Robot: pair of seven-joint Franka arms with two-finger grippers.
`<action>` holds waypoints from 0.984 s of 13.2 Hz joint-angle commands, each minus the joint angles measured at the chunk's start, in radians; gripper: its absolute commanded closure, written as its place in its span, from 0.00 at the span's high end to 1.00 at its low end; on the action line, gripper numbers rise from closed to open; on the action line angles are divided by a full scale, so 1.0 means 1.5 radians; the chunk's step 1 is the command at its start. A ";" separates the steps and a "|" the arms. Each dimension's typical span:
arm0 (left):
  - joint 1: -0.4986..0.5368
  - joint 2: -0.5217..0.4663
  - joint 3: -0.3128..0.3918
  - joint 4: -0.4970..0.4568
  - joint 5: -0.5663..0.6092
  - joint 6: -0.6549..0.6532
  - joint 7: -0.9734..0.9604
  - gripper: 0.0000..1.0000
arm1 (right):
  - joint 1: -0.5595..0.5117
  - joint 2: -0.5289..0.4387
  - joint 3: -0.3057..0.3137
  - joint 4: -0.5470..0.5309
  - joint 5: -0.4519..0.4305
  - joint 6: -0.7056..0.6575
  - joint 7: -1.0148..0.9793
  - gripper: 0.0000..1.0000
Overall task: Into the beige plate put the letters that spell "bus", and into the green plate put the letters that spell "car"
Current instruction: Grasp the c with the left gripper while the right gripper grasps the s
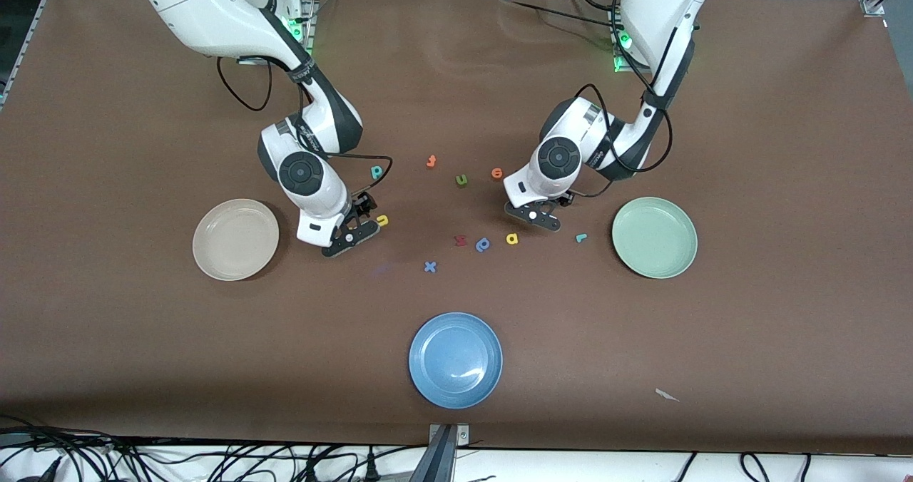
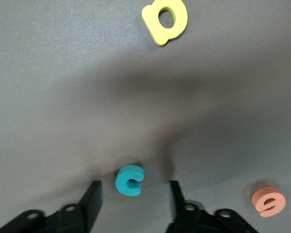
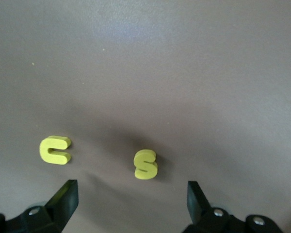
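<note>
My left gripper [image 1: 533, 216] [image 2: 134, 185] is low over the table and open, with the teal c [image 2: 130, 180] between its fingers and a gap on each side. The yellow a [image 1: 511, 239] [image 2: 165, 19] and teal r [image 1: 581, 237] lie nearby, beside the green plate [image 1: 654, 237]. My right gripper [image 1: 351, 234] [image 3: 131, 184] stands open over the yellow s [image 3: 146, 164], with the yellow u [image 1: 383, 219] [image 3: 55, 149] beside it. The teal b [image 1: 376, 172] lies farther from the front camera. The beige plate [image 1: 235, 239] holds nothing. The front view hides c and s.
A blue plate [image 1: 455, 359] sits near the table's front edge. Loose letters lie in the middle: orange t [image 1: 431, 161], green u [image 1: 461, 180], orange e [image 1: 497, 173] [image 2: 268, 201], a red letter [image 1: 461, 239], a darker blue stem-and-bowl letter [image 1: 483, 244], a blue x [image 1: 430, 267].
</note>
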 commanded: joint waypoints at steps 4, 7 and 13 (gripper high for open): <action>-0.007 -0.014 0.006 -0.020 0.020 0.011 0.000 0.47 | -0.011 0.020 -0.001 0.007 -0.013 0.020 -0.038 0.89; -0.006 -0.013 0.007 -0.015 0.021 0.011 0.004 0.25 | -0.006 0.024 -0.001 0.008 -0.013 0.025 -0.033 0.76; 0.018 -0.052 0.013 0.054 0.032 -0.115 0.004 0.22 | -0.005 0.026 -0.001 0.020 -0.013 0.025 -0.034 0.58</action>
